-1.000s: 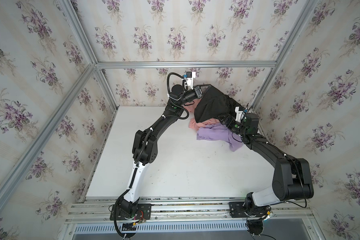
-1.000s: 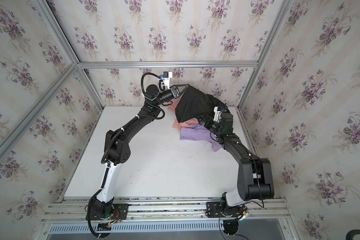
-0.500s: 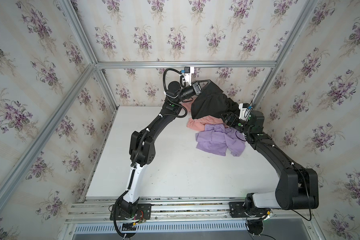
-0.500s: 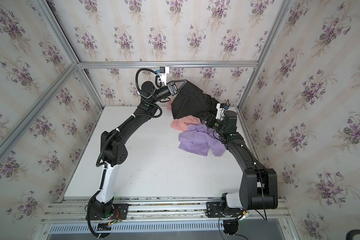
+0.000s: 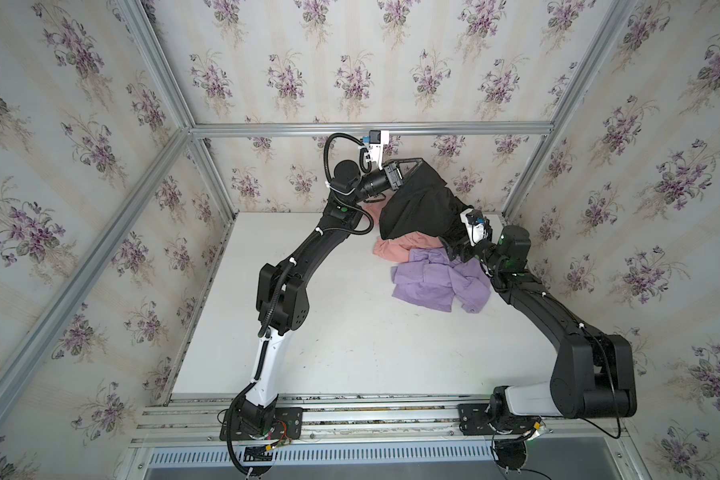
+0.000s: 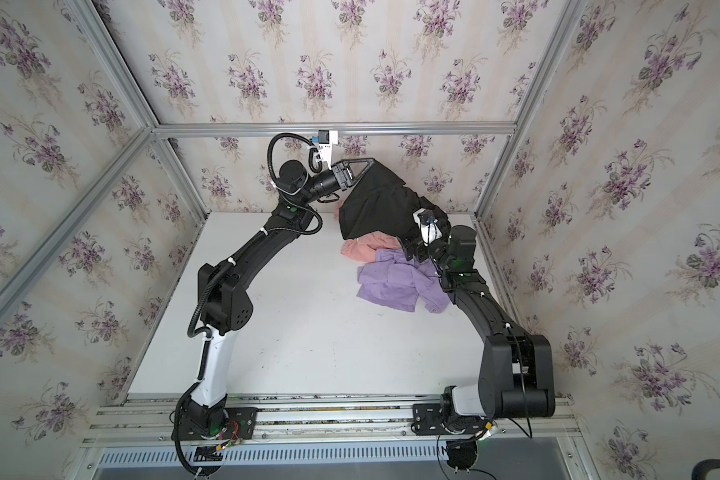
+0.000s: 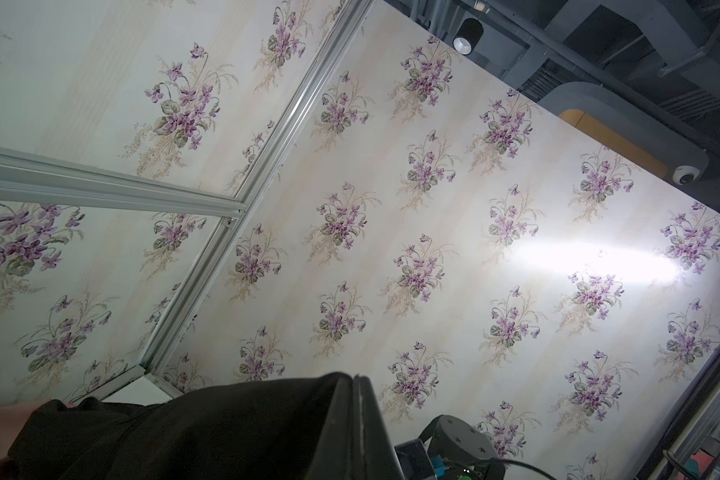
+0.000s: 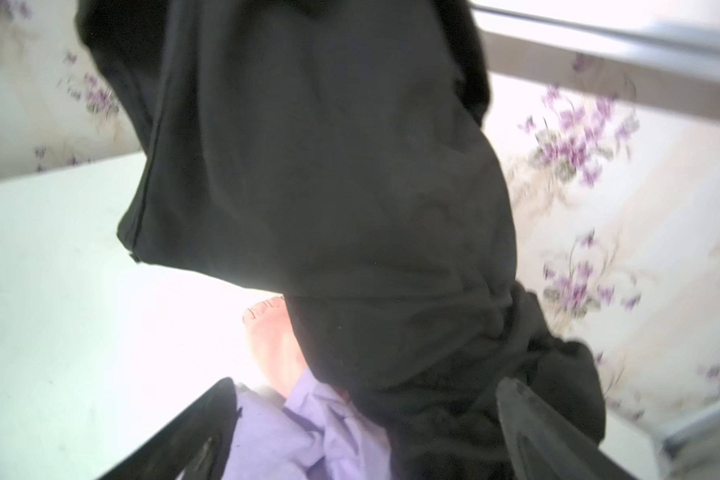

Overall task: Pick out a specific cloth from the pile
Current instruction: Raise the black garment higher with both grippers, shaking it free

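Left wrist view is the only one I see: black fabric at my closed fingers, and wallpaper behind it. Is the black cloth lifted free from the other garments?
Observer: Not fully. In both top views the black cloth hangs from the left gripper, and its lower end reaches down onto the other garments.
Operator: What lies below it?
Observer: The lilac garment and the salmon-pink garment lie touching each other. The pink one is partly under the hanging cloth.
Operator: And the right gripper?
Observer: The right gripper is open at the cloth's lower end, over the lilac fabric. It clamps nothing.
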`<state>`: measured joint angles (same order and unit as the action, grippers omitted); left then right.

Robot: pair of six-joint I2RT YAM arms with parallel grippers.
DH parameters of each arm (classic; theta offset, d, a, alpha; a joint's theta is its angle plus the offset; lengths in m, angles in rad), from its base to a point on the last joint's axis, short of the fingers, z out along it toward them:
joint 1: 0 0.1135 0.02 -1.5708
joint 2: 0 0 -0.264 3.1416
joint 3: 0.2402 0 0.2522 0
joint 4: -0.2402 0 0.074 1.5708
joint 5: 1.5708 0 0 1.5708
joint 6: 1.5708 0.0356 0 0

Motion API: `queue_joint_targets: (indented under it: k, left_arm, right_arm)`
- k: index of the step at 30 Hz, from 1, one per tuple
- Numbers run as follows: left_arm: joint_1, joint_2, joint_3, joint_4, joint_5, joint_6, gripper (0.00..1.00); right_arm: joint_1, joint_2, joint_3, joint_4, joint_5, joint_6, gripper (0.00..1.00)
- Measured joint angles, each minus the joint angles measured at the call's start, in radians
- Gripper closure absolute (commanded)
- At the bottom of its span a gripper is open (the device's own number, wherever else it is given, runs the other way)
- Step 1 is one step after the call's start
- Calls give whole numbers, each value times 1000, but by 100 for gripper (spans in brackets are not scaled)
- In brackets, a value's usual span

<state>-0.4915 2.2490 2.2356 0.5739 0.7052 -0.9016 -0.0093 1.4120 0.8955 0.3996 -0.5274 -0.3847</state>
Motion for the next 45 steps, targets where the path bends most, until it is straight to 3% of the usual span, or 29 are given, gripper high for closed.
queue_joint_targets:
  k: [7, 11, 15, 24, 40, 45]
  left_arm:
    - [-13, -43, -46, 2, 13, 2, 100]
    - [-18, -52, -64, 1, 17, 10, 100]
    - [-21, -52, -65, 2, 18, 10, 100]
    - [-33, -52, -47, 2, 18, 9, 100]
    - [-39, -41, -36, 0, 13, 13, 100]
    - [-39, -37, -28, 2, 5, 21, 100]
  right_arm:
    - [-2, 80, 16, 45, 14, -197, 1]
    - [-3, 136, 35, 89, 10, -217, 1]
    - [-3, 193, 49, 161, 5, -210, 7]
    - [-1, 271, 68, 289, 2, -146, 33]
    - [-1, 276, 70, 383, 31, -49, 100]
    - [-1, 252, 72, 383, 50, -31, 100]
